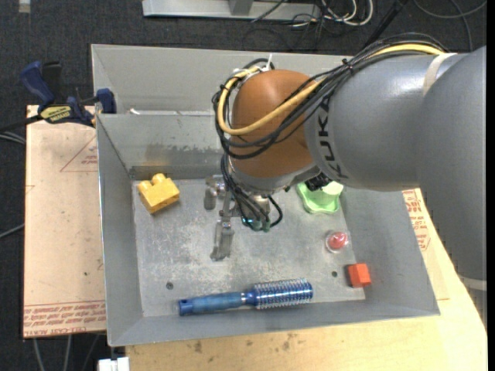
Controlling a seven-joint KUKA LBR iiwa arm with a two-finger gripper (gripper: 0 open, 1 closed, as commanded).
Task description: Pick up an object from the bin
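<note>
My gripper (217, 221) hangs below the orange cover over the bare middle of the bin floor. Its two grey fingers stand apart, open, with nothing between them. A yellow toy block (158, 192) lies to its left, near the back wall. A blue hairbrush (246, 297) lies along the front wall, below the gripper, with its bristle head pointing right. A green plastic piece (321, 196) sits to the right, partly hidden by the arm.
A small red round thing (336, 242) and an orange-red cube (357, 275) lie in the bin's right front part. The big grey arm reaches in from the right and covers the back right corner.
</note>
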